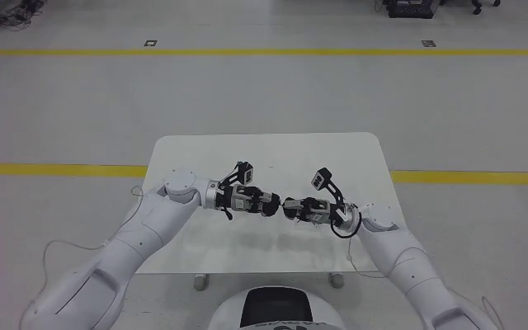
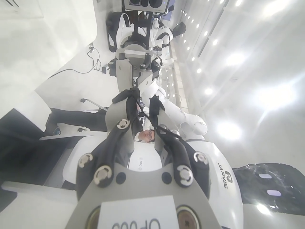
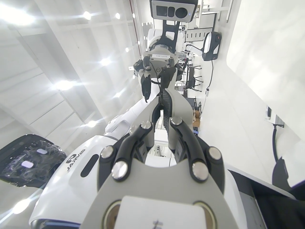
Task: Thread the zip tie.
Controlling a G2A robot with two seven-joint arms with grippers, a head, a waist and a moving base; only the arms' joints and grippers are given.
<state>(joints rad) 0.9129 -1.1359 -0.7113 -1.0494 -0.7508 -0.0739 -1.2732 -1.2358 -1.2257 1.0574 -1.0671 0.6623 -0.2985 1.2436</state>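
Looks like mid-threading to me. The arms meet tip to tip over the middle of the table. The right end effector looks pinched on the zip tie, and the left end effector has its fingers apart around it. Next move needs the tail lined up carefully with the head.

White table with rounded corners is stood on grey floor. Two feet are seen under the near edge. Yellow stripe on the floor is cut off by the tabletop and picked up again on the other side. Second yellow line is painted farther back.
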